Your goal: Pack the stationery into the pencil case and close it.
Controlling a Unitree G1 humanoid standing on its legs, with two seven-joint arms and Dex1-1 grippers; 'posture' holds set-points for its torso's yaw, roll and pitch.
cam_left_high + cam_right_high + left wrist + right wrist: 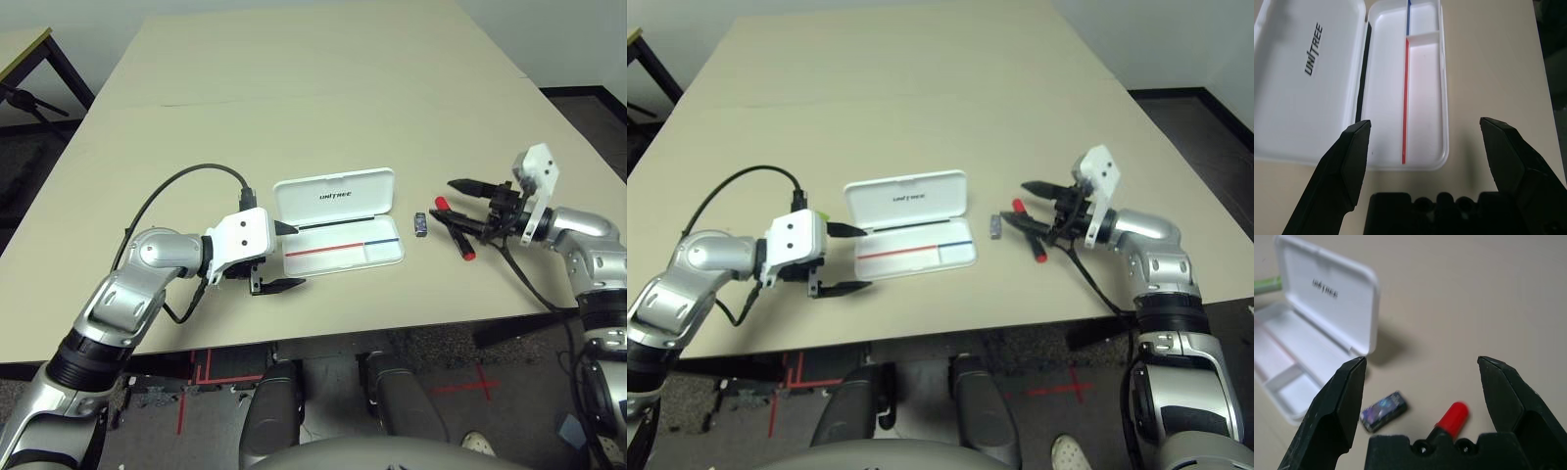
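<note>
Pencil case lies open on the beige table, just beside the left gripper, jaws apart, empty. Right gripper, likewise spread, is above the red marker. Dark floor below.

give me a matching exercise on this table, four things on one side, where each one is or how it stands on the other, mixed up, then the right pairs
Things
1. pencil case lid
2. marker
3. small dark block
4. left tool

Places and states
A. open, beside the case, at its left end
B. on the table between the case and the marker
C. raised, with dark lettering on its inner face
D. red at both ends, lying on the table outside the case

Right pairs
1-C
2-D
3-B
4-A
</note>
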